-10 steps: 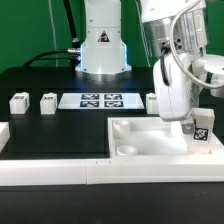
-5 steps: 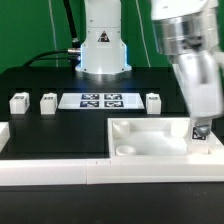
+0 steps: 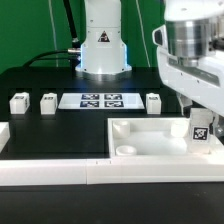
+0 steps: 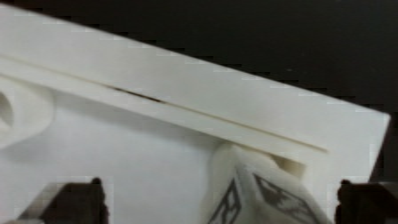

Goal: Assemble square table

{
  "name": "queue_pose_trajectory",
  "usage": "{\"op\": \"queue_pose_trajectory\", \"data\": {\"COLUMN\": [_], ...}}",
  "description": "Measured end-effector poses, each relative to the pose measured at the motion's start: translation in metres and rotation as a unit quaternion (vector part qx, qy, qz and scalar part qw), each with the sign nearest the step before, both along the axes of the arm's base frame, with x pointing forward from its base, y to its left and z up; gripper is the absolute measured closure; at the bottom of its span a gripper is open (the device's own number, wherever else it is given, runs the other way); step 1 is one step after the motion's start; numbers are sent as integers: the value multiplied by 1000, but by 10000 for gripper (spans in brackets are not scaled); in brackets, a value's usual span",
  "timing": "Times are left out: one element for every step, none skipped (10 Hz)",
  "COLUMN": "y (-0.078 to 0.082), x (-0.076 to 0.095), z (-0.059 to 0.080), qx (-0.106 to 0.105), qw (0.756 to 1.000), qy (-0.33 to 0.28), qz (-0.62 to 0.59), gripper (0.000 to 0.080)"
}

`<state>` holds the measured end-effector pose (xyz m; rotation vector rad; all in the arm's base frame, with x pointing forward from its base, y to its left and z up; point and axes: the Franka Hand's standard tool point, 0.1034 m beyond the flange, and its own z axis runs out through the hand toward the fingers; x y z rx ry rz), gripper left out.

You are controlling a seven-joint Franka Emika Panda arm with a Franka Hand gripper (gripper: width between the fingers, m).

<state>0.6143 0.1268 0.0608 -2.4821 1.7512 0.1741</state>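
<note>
Since the leg (image 4: 267, 182) stands on its own in the tabletop (image 4: 196, 85) corner just below the gripper (image 4: 222, 203), you see jaws spread wide, gripping nothing.

No legible letters, numbers or brand names anywhere. Only black-and-white square marker tags noted: two short rows printed on the marker board (image 3: 98, 100); small dark patterns on three leg blocks (image 3: 18, 101), two to the exterior view's left of that board and one (image 3: 153, 101) just off its right end; one more on the fourth leg block (image 3: 201, 129), upright in a corner of the table top (image 3: 150, 150), nearer the camera than the board, and partly seen in the wrist view (image 4: 267, 190). Behind the marker board, a dark triangular sign (image 3: 101, 40) on the robot base (image 3: 101, 60), too small to read.
</note>
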Motion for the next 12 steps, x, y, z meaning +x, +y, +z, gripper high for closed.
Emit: {"op": "queue_pose_trajectory", "data": {"y": [5, 7, 7, 7, 8, 6, 1, -2, -1, -1, -5, -6], "x": [4, 6, 9, 10, 10, 11, 13, 16, 16, 16, 15, 13], "z": [1, 2, 3, 3, 3, 3, 4, 5, 5, 4, 3, 2], "qx": [-7, -9, -9, -9, -9, -9, -9, -13, -13, -13, -14, -14], "qw": [999, 993, 983, 974, 967, 957, 945, 945, 944, 947, 947, 951], "qy": [-9, -23, -41, -52, -56, -62, -70, -81, -81, -79, -77, -72], "qz": [41, 118, 177, 222, 248, 282, 319, 317, 319, 311, 310, 301], "gripper": [151, 151, 151, 151, 151, 151, 151, 151, 151, 270, 408, 408]}}
